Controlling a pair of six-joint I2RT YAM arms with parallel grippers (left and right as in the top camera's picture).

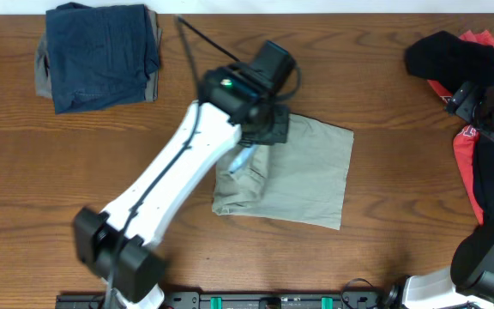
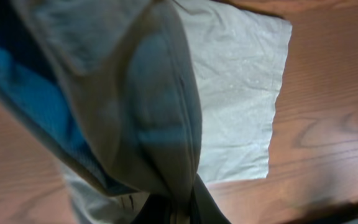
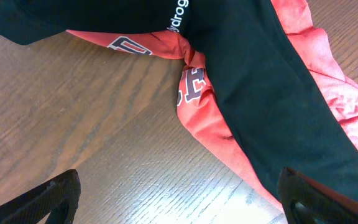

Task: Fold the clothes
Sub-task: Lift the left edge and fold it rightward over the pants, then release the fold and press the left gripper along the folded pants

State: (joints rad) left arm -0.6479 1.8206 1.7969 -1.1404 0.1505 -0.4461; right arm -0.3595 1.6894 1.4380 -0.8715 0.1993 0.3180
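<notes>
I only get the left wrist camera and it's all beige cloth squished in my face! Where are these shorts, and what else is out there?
Observer: The khaki shorts lie in the middle of the table. The left claw pinches their far-left part.
Operator: Are there more clothes?
Observer: Yes, navy shorts sit folded at the table's far-left corner.
Operator: What's my other arm doing?
Observer: The right claw is open and holds nothing, above black and red sportswear at the right edge.
</notes>
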